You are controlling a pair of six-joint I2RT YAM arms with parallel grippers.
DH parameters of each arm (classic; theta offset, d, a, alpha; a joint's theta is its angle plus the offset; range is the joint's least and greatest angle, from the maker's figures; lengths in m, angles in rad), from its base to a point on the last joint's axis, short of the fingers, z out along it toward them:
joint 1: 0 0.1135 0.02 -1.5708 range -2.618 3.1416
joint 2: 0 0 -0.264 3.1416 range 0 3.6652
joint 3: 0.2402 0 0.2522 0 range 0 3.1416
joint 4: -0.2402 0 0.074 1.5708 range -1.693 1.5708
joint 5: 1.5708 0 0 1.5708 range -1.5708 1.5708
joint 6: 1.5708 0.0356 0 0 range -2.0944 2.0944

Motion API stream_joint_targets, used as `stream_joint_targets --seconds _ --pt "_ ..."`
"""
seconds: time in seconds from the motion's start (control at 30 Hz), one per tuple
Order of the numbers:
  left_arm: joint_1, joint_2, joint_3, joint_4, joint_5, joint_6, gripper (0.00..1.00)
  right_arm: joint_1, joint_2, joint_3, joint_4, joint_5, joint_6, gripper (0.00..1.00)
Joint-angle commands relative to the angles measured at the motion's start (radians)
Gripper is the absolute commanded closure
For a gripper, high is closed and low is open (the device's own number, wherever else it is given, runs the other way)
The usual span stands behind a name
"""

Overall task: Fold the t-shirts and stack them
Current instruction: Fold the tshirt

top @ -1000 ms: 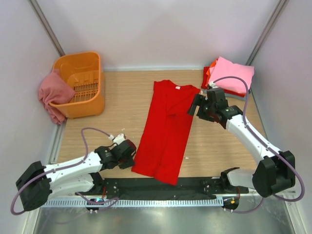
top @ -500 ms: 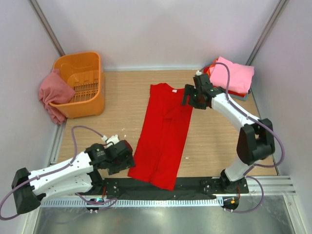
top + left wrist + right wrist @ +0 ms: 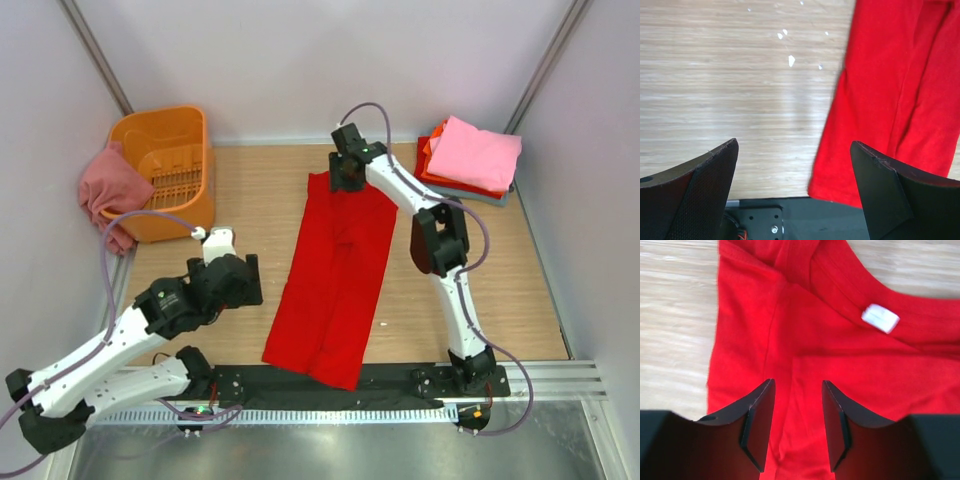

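Note:
A bright red t-shirt (image 3: 335, 270) lies on the table, folded lengthwise into a long strip with its collar at the far end. My right gripper (image 3: 345, 172) hovers over that collar end. In the right wrist view the right gripper (image 3: 798, 385) is partly open above the red t-shirt (image 3: 805, 340), below its white label (image 3: 880, 318), pinching nothing. My left gripper (image 3: 240, 280) is raised left of the shirt. In the left wrist view the left gripper (image 3: 795, 150) stands wide open and empty, with the red t-shirt's lower corner (image 3: 890, 100) to the right.
Folded t-shirts are stacked at the back right, a pink one (image 3: 475, 152) on top. An orange basket (image 3: 170, 165) stands at the back left with a dusty rose t-shirt (image 3: 108, 190) draped over its left side. The black base plate (image 3: 790, 220) runs along the near edge.
The left gripper opened, let go of the red shirt's lower left edge and rose away to the left. The right arm swung left from near the stack to the collar, its jaws narrowing.

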Motion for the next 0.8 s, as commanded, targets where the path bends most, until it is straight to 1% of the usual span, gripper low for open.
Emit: stream_joint_targets --seconds 0.0,0.07,0.2,0.4,0.5,0.53,0.6,0.67,0.77 --pt "0.036 -0.049 -0.009 0.079 -0.044 0.1 0.06 0.013 0.094 0.153 -0.082 0.063 -0.034 0.52" --pt "0.036 -0.054 -0.011 0.086 -0.024 0.11 0.06 0.015 0.127 0.191 -0.078 0.083 -0.034 0.53" --pt "0.036 -0.045 -0.014 0.096 -0.015 0.12 0.06 0.018 0.15 0.185 -0.049 0.088 -0.029 0.56" --pt "0.036 -0.05 -0.013 0.094 -0.025 0.118 0.06 0.021 0.167 0.161 -0.036 0.102 -0.031 0.58" --pt "0.036 -0.059 -0.014 0.095 -0.027 0.118 0.06 0.03 0.172 0.145 -0.026 0.102 -0.031 0.62" --pt "0.036 -0.06 -0.014 0.096 -0.027 0.118 0.06 0.031 0.173 0.145 -0.021 0.102 -0.029 0.65" --pt "0.036 -0.062 -0.016 0.095 -0.027 0.118 0.06 0.035 0.176 0.145 -0.018 0.102 -0.029 0.67" --pt "0.036 -0.063 -0.016 0.096 -0.028 0.118 0.06 0.039 0.181 0.147 -0.007 0.094 -0.027 0.71" --pt "0.036 -0.065 -0.014 0.094 -0.029 0.117 0.06 0.045 0.185 0.154 -0.003 0.089 -0.026 0.79"
